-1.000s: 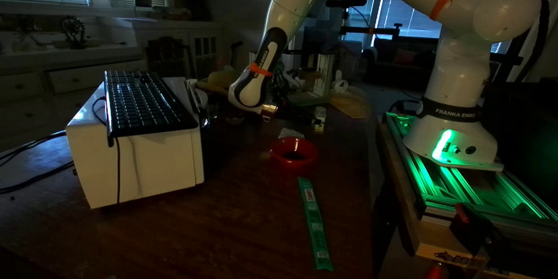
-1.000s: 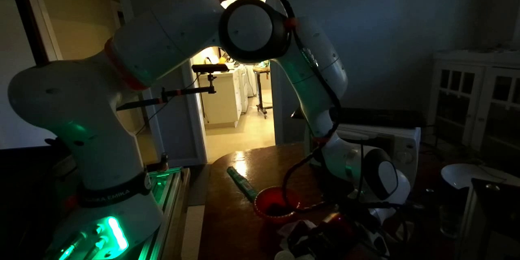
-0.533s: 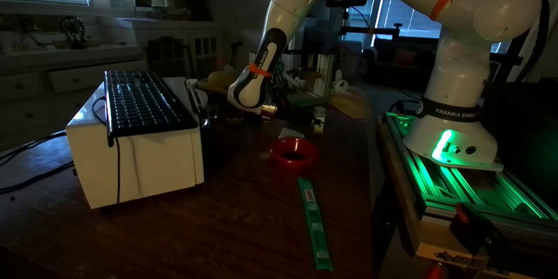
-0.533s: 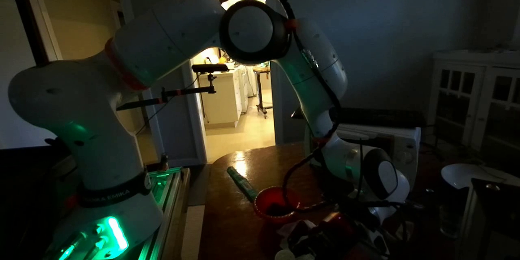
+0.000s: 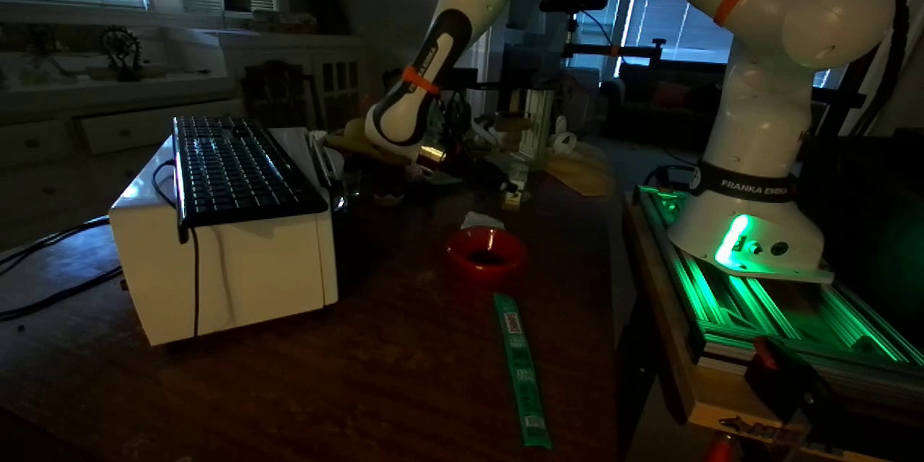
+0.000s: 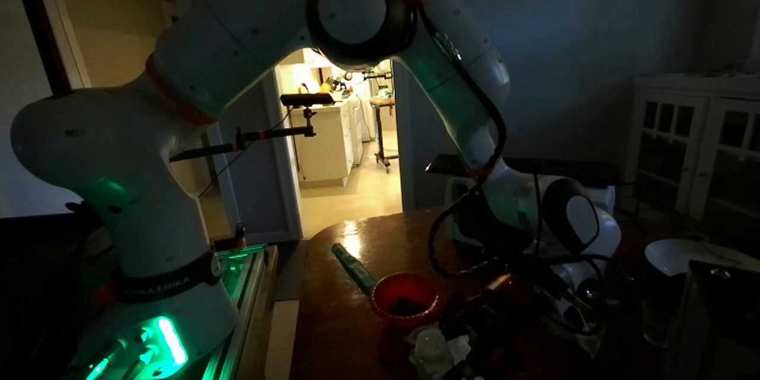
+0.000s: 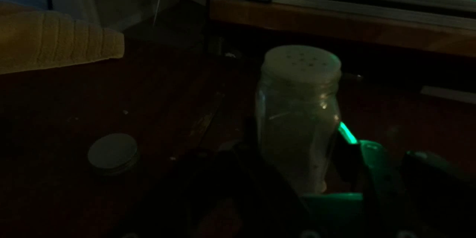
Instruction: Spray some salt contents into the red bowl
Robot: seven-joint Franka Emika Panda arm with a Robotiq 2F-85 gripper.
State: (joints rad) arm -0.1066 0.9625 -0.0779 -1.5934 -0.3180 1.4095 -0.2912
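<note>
A: Wrist view, go. Tool?

B: Black two-fingered tool (image 7: 298, 135), clamped on a clear, glass-like, jar-shaped shaker (image 7: 297, 126), one finger each side. Shaker roughly upright here, pale pierced end up. What's inside, too murky to read.

A: Around it?

B: Flat round pale disc (image 7: 112, 151) lying on the dark brown wooden counter (image 7: 156, 108), well apart from the shaker. Tan ribbed cloth (image 7: 55, 41) at the edge, soft-looking.

A: Bowl?

B: In an exterior view I've got it: small, round, glossy bright red bowl (image 5: 486, 268), resting on the counter. Shaker's beyond it from my side, apart from the bowl, leaning slightly.

A: What else there?

B: Long thin shiny green packet (image 5: 522, 375), flat on the counter, near end just beside the bowl; touching or not, unclear. Crumpled whitish scrap (image 5: 482, 220) right behind the bowl, paper or cloth, can't say. Off to the side, smooth white box-shaped appliance (image 5: 238, 281) with a flat black rectangular keyboard (image 5: 238, 166) on top.

A: Arm?

B: In an exterior view, white, smooth, jointed robot arm (image 6: 442, 86) arching over the counter. Shaker's near the bowl, on the side toward me, dim. Bowl's bottom looks dark; contents or shadow, unclear. Tool itself is lost in the gloom there.
</note>
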